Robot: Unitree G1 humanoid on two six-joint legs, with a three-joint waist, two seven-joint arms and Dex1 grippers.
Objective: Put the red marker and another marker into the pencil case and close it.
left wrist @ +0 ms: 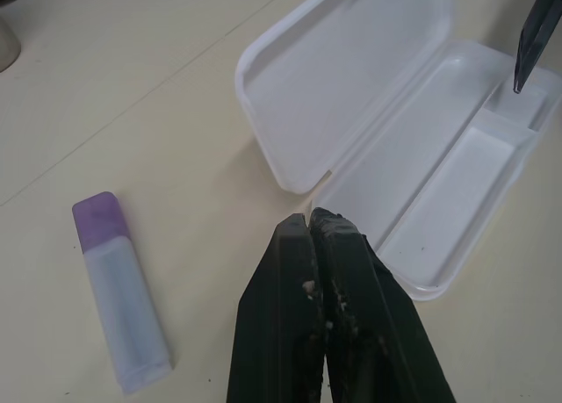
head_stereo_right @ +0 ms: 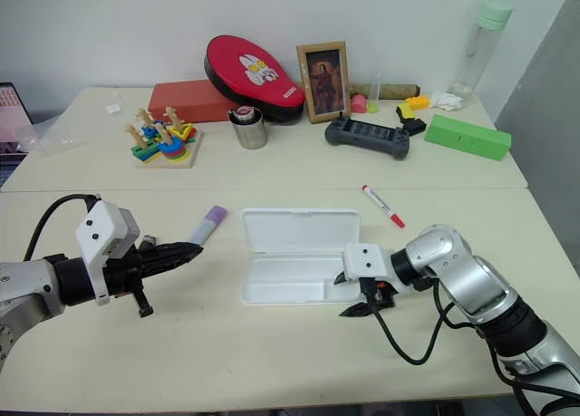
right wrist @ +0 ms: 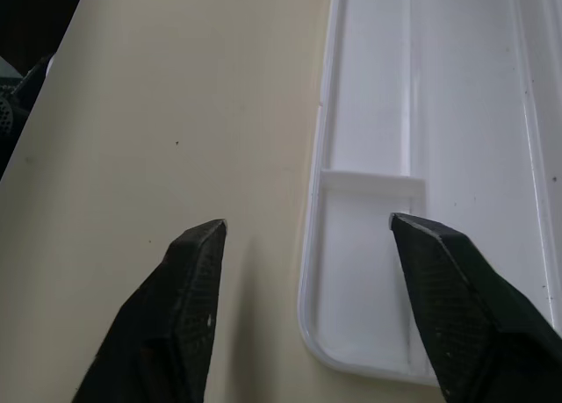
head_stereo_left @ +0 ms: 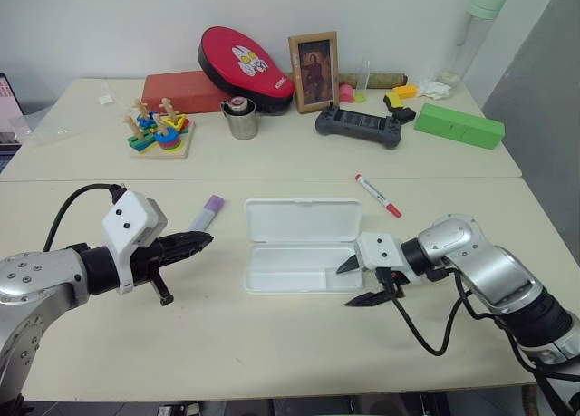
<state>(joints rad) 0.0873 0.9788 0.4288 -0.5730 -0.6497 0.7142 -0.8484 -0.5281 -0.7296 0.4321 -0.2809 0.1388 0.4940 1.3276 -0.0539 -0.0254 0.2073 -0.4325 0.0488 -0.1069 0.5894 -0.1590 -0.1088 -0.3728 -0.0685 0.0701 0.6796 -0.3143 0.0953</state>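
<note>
Pencil case (head_stereo_left: 301, 244) open flat mid-surface, lid laid back; white smooth plastic, rounded corners, divided tray holding nothing. Lavender marker (head_stereo_left: 207, 212), chunky, lying just left of lid. Red marker (head_stereo_left: 378, 195), slim, white barrel, beyond case's right end. Left gripper (head_stereo_left: 201, 242) fingers pressed shut, holding nothing, near case's left end. Right gripper (head_stereo_left: 348, 282) fingers spread wide, straddling tray's near right corner, gripping nothing. Clutter along far surface (head_stereo_left: 272, 158): framed picture (head_stereo_left: 314, 72), black controller (head_stereo_left: 359, 126), green box (head_stereo_left: 459, 125).
</note>
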